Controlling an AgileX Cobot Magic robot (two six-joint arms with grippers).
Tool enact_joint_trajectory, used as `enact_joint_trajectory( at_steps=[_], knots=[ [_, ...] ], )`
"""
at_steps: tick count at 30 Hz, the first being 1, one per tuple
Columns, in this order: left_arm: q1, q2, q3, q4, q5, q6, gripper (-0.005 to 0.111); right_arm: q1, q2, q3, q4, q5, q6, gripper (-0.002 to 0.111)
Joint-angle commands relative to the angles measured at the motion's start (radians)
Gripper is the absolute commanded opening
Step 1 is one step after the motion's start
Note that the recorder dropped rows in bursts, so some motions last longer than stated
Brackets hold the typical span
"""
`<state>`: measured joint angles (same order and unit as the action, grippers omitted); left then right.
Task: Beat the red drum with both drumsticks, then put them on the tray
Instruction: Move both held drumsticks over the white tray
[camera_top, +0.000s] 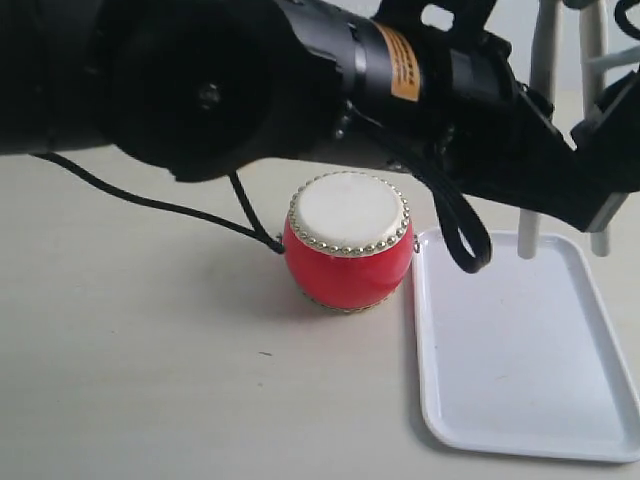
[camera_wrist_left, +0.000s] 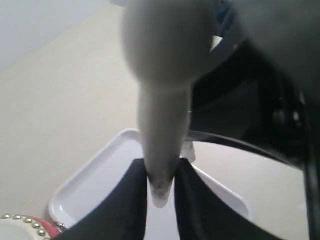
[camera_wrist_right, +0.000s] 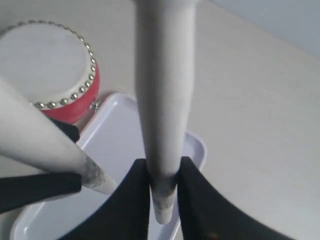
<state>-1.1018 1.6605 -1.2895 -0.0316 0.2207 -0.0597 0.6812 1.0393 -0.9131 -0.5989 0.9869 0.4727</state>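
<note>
1. Drumsticks (camera_top: 547, 50): left drumstick (camera_wrist_left: 162, 125) clamped in the left hand (camera_wrist_left: 161, 182), right drumstick (camera_wrist_right: 165, 100) in the right hand (camera_wrist_right: 164, 187), each pinched nearer its middle.
2. Both stand upright over the tray (camera_top: 520, 350), beside the red drum (camera_top: 348, 245) on the worktop (camera_top: 150, 380).
3. Likely light, stiff, smooth; loose pinches may let them swivel.

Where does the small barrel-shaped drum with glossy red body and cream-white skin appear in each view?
Exterior view: the red drum stands near the middle, just left of the flat white plastic tray.
Left wrist view: only a studded sliver of the drum in the picture's bottom left corner.
Right wrist view: the drum fills the picture's upper left.
Shared landmark: the tray, beside the drum in all three.
</note>
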Motion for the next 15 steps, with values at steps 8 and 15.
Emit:
enact_joint_trajectory(
  at_steps=[8, 15],
  knots=[
    [-0.005, 0.202, -0.004, -0.061, 0.002, -0.003, 0.000, -0.001, 0.023, 0.135, -0.079, -0.054, 0.168, 0.000],
    [0.017, 0.259, -0.004, -0.127, 0.071, -0.003, 0.000, -0.001, 0.120, 0.153, -0.053, -0.077, 0.210, 0.000]
  ],
)
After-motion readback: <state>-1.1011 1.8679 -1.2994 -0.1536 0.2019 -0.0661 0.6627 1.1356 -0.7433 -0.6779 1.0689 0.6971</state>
